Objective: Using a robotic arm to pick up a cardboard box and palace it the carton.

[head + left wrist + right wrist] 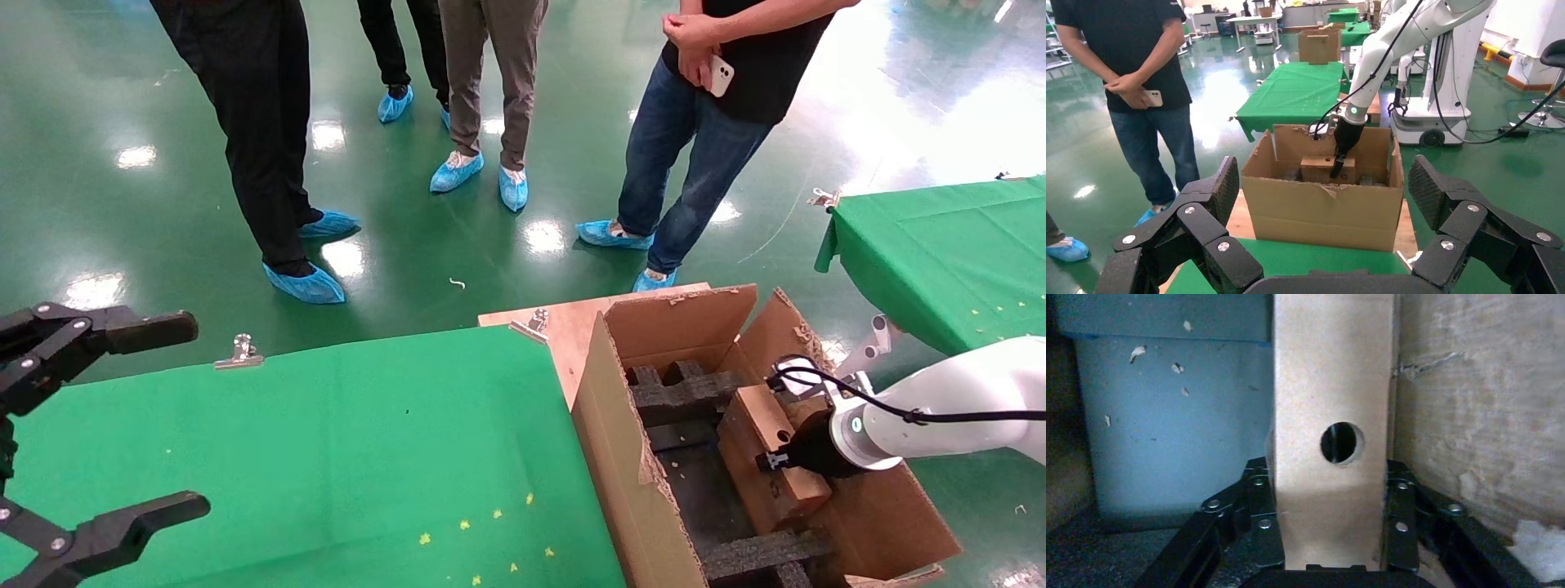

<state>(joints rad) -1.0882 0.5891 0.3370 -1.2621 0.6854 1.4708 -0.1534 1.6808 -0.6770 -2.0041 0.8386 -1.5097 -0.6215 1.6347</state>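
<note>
**Box held inside the carton**

The right gripper (1333, 539) is pinched onto the cardboard box (1330, 416); in the right wrist view its black fingers (1401, 523) press both broad faces, and the narrow side with one round hole faces the camera; in the head view the robotic arm (948, 408) reaches in from the right edge of the frame to the lower right, its black gripper (776, 461) against the box (764, 457); the box stands on edge inside the carton (621, 441), close to the carton's right-hand wall; the left wrist view shows the same box (1318, 168) upright behind the carton's front wall (1321, 211), at the centre of the frame.

The left gripper (122, 425) sits at the lower left of the head view, its two fingers spread wide and holding nothing, above the green table (327, 457).

The carton holds one small box and black foam inserts (678, 392); its flaps are torn; a second green table (948, 253) lies at the right; four people (703, 139) stand along the top of the frame in blue shoe covers.
</note>
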